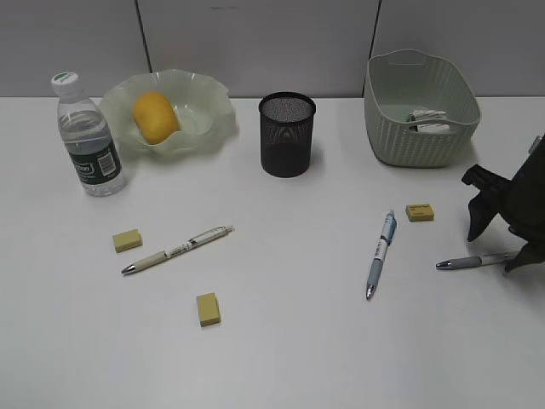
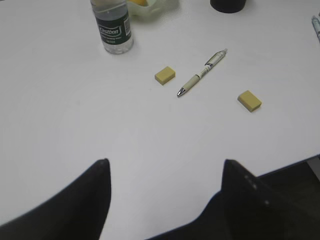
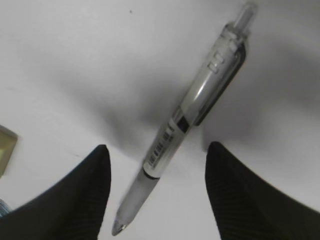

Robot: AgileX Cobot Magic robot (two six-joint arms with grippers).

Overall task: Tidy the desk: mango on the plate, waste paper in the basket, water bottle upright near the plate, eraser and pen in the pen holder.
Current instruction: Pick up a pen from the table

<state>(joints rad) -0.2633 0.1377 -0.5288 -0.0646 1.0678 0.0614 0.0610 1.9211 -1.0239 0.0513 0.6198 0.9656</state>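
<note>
- Exterior view: the right gripper (image 1: 498, 239) reaches in from the right edge of the desk (image 1: 281, 358), low over the grey pen (image 1: 477, 261), one dark finger on each side of the barrel with a gap between; nothing is lifted.
- The left arm does not appear in this view.
- The mango (image 1: 154, 117) sits in the plate (image 1: 213, 128) at the back left; the water bottle (image 1: 88, 136) stands upright just left of the plate.
- The pen holder (image 1: 287, 135) stands at the back centre, and the basket (image 1: 419, 109) at the back right has white waste paper (image 1: 426, 119) in it.
- On the open desk lie a white pen (image 1: 176, 249), a blue pen (image 1: 381, 253) and three yellow erasers: left (image 1: 127, 240), front (image 1: 209, 308) and right (image 1: 420, 211). The near edge of the desk is bare, with wide room between items.
- Left wrist view: the left gripper (image 2: 167, 200) hangs above the near edge of the desk, fingers spread wide and holding nothing. Ahead lie the white pen (image 2: 201, 73), two erasers and the bottle (image 2: 113, 25), all well apart from the fingers.
- Right wrist view: the right gripper (image 3: 157, 195) straddles the grey pen (image 3: 185, 120), fingers apart and not pressing the barrel; the pen lies flat on the desk, tip towards the camera. An eraser (image 3: 6, 145) corner shows at the left edge.
</note>
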